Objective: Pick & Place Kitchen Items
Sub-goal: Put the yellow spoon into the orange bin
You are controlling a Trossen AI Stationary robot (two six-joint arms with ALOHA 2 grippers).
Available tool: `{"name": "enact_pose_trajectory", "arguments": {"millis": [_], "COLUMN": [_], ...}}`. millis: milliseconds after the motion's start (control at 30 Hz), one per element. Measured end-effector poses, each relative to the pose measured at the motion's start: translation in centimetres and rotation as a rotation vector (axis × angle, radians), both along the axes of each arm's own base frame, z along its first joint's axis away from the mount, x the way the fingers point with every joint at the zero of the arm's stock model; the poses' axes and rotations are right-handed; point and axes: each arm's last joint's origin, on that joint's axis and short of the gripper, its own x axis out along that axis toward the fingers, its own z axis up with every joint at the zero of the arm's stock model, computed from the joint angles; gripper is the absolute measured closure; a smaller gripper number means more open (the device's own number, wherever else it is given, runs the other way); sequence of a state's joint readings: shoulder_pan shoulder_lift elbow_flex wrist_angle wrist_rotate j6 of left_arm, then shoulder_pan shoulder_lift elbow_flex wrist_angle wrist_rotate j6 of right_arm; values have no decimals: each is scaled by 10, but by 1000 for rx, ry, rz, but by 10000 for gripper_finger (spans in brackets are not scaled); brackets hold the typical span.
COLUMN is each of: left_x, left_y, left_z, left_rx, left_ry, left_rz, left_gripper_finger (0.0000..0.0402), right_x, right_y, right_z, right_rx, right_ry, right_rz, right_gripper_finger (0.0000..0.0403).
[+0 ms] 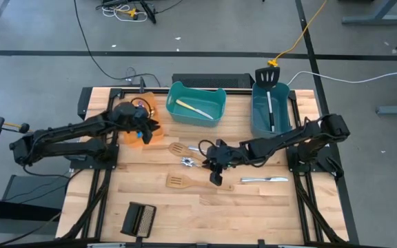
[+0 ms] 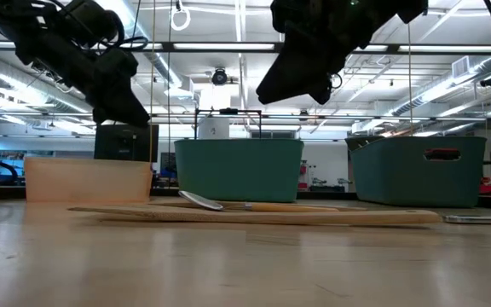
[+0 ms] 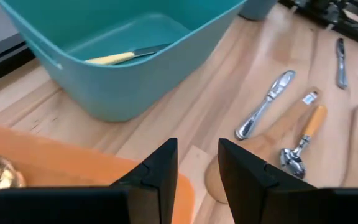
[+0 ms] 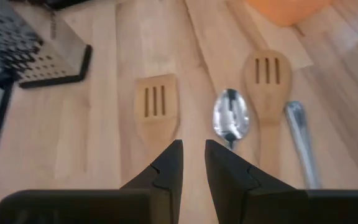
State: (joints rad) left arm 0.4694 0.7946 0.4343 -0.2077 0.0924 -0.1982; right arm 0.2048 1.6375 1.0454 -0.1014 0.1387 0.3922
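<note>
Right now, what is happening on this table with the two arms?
Kitchen utensils are being sorted into bins. The left gripper hangs over the orange bin, holding nothing visible. The right gripper hovers above the wooden spatulas and a spoon, fingers slightly apart and empty. One teal bin holds a knife, the other a black spatula.

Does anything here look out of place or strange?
Only the black slotted spatula: it stands tilted in the right teal bin, its head sticking out over the far rim. Nothing is spilled or visibly damaged.

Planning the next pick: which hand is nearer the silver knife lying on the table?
Right. The right hand hovers mid-table, beside the knife. The left hand is over the orange bin, farther off.
</note>
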Motion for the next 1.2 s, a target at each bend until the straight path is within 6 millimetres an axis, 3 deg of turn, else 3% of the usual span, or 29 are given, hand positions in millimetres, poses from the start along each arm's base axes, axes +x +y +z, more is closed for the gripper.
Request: {"name": "enact_pose_trajectory", "arguments": {"millis": [467, 833, 1200], "left_x": [8, 15, 17], "left_y": [-14, -25, -34], "left_z": [3, 8, 9], "left_rx": [14, 38, 38], "left_ry": [-31, -93, -100], "left_rz": [-94, -168, -221], "left_gripper_finger": [280, 280, 280], "right_x": [-7, 10, 17], "right_y": [11, 17, 3], "right_z": [-18, -60, -85], "right_rx": [41, 64, 33], "right_ry": [-78, -17, 50], "right_rz": [20, 53, 13], "right_gripper_finger": [323, 323, 323]}}
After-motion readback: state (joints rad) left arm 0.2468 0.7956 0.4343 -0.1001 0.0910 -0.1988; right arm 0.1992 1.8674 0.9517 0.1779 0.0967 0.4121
